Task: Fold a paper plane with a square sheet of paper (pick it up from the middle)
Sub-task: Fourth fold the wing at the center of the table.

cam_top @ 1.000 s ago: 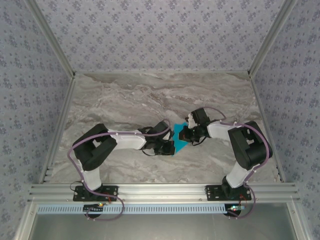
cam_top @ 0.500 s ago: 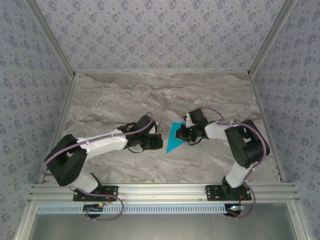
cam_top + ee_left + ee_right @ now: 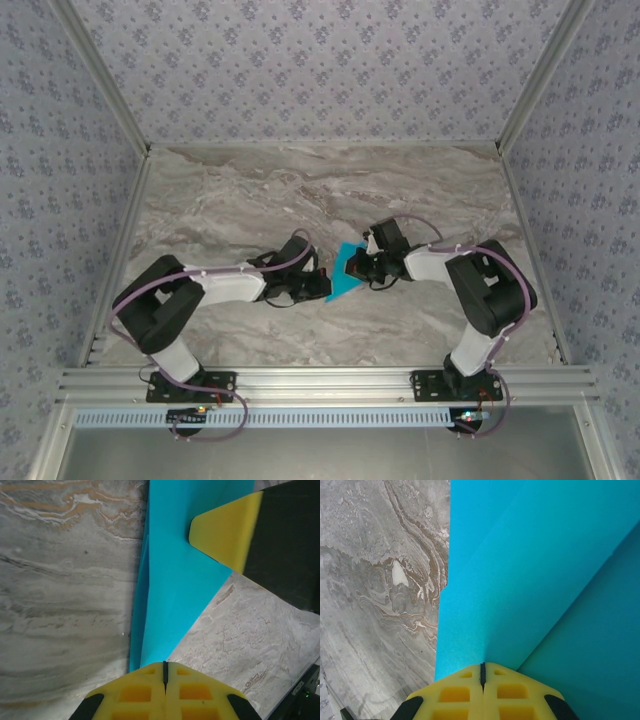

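Note:
The cyan-blue square sheet of paper (image 3: 344,276) lies on the marble table, folded into a narrow pointed wedge like a paper plane. In the left wrist view its layered left edge and pointed end (image 3: 175,580) run down to my left gripper (image 3: 164,664), which is shut with its tips over the point. My right gripper (image 3: 366,266) is shut and presses on the paper's far end; one of its yellow fingers (image 3: 225,532) rests on the blue surface. In the right wrist view the paper (image 3: 520,565) shows a diagonal fold running off from the shut right gripper (image 3: 482,665).
The marble table (image 3: 250,190) is boxed in by patterned walls on three sides. An aluminium rail (image 3: 320,380) carrying both arm bases runs along the near edge. Both arms reach in toward the middle.
The left arm swung out to the left, away from the paper, then came back to its lower point. The right gripper stayed on the paper and edged slightly left.

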Robot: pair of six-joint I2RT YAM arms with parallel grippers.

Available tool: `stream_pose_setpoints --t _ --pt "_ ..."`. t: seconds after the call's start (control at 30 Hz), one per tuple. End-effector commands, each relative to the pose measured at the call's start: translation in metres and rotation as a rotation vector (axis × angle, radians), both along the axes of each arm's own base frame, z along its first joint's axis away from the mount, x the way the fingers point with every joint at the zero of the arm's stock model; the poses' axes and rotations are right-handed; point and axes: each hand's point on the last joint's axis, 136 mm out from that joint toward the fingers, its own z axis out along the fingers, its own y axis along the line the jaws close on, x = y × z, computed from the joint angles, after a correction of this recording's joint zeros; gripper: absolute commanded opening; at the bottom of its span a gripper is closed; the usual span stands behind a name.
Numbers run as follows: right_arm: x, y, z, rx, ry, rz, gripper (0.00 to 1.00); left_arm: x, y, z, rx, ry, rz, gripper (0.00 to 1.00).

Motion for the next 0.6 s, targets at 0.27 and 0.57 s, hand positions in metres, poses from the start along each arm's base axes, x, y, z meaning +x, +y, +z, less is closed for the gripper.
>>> stream_pose_setpoints --t 0.27,0.57 --pt "-0.010 -0.001 0.009 -0.002 -0.035 0.046 0.02 -0.006 0.001 -0.026 0.046 0.061 0.008 0.00" --pt "-0.024 0.026 0.007 -0.004 -0.049 0.162 0.01 -0.014 0.013 -0.040 0.127 0.092 0.006 0.00"
